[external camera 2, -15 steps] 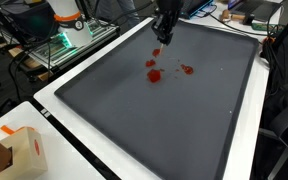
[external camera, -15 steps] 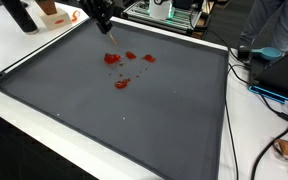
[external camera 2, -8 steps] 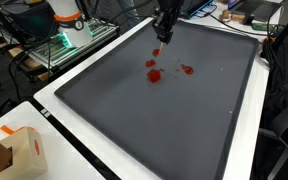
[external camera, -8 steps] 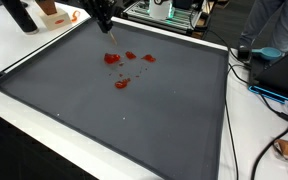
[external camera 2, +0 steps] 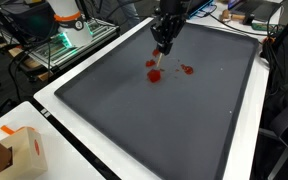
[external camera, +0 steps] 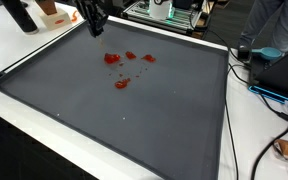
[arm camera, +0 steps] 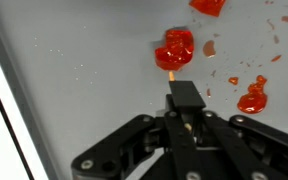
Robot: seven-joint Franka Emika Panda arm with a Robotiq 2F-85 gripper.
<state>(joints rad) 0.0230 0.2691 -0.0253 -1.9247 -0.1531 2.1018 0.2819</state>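
Observation:
A large dark grey mat (external camera: 134,120) lies on a white table and also shows in the other exterior view (external camera 2: 154,130). Red blobs (external camera: 112,58) and smears (external camera 2: 154,73) sit near its far end. My black gripper (external camera: 96,24) hangs over that end, in both exterior views (external camera 2: 164,44). In the wrist view the gripper (arm camera: 184,100) is shut on a thin stick (arm camera: 172,74). The stick's orange tip hangs above the mat near a red blob (arm camera: 174,48). More red smears (arm camera: 252,100) lie to the right.
A cardboard box (external camera 2: 19,150) stands at the table's near corner. An orange and white object (external camera: 54,15) and dark gear (external camera: 22,14) sit beyond the mat. Cables (external camera: 274,95) and a person (external camera: 274,25) are at one side. Lab equipment (external camera 2: 74,30) stands behind.
The gripper has shifted sideways over the far end of the mat, with the stick still in it. The red blobs have not moved.

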